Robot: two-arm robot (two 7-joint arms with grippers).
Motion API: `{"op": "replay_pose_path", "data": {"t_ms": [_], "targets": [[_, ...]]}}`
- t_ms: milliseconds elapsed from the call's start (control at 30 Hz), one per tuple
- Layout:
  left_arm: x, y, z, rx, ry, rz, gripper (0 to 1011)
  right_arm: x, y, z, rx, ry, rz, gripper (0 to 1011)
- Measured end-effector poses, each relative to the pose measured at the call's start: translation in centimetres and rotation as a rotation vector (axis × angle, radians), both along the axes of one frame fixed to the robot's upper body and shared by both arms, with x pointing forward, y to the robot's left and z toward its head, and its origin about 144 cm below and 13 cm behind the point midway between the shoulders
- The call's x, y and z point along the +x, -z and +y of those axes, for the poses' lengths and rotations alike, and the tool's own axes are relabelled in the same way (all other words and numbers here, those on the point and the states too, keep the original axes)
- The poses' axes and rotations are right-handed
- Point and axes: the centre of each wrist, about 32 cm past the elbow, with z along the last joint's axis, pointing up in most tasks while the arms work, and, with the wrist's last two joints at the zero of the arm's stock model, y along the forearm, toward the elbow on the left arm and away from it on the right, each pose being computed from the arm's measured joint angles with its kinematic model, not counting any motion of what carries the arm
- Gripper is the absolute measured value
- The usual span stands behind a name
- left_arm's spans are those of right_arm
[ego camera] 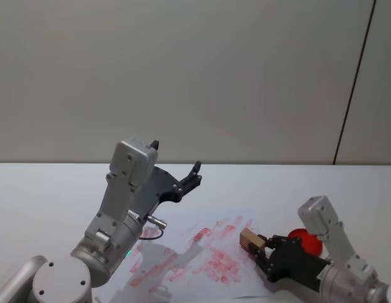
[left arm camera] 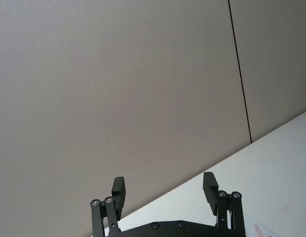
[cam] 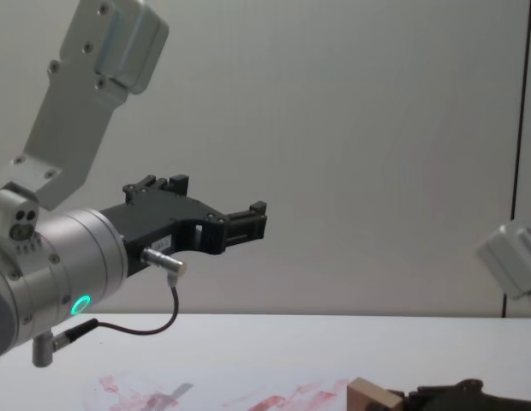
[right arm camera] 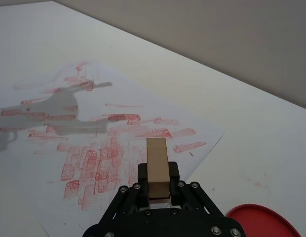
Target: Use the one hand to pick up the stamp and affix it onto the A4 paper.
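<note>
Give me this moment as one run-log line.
right pincer: shut on stamp | stamp: over A4 paper, near its right edge, contact unclear | left pincer: open, raised, idle

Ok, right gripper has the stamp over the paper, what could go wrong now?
The right gripper pinches the stamp only at its rear end, so pressing could tilt it and leave a partial print. It hangs near the A4 paper's right edge, beside the red pad; drift might ink the table. Red prints crowd that area, so marks may overlap. The left gripper hangs open, raised above the table.
</note>
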Motion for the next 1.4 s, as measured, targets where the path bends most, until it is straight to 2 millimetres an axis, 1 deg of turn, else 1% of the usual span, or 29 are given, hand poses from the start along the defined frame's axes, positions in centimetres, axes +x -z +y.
{"op": "replay_pose_path", "data": {"t_ms": [300, 867, 1000, 1167, 1400], "targets": [[0.0, 0.0, 0.0, 0.000, 0.000, 0.000, 1002, 0.2, 0.5, 0.4, -0.017, 0.001, 0.015, 216], [0.0, 0.0, 0.0, 0.000, 0.000, 0.000, 1003, 0.2, 0.6, 0.6, -0.017, 0.009, 0.024, 216], [0.0, 0.0, 0.0, 0.000, 0.000, 0.000, 1002, 0.1, 0.3, 0.6, 0.003, 0.018, 0.014, 216], [0.0, 0.0, 0.0, 0.000, 0.000, 0.000, 1002, 0.1, -0.5, 0.2, 0.035, 0.043, -0.019, 216], [0.0, 0.0, 0.0, 0.000, 0.000, 0.000, 1002, -0.2, -1.9, -1.1, 0.069, 0.095, -0.062, 216]]}}
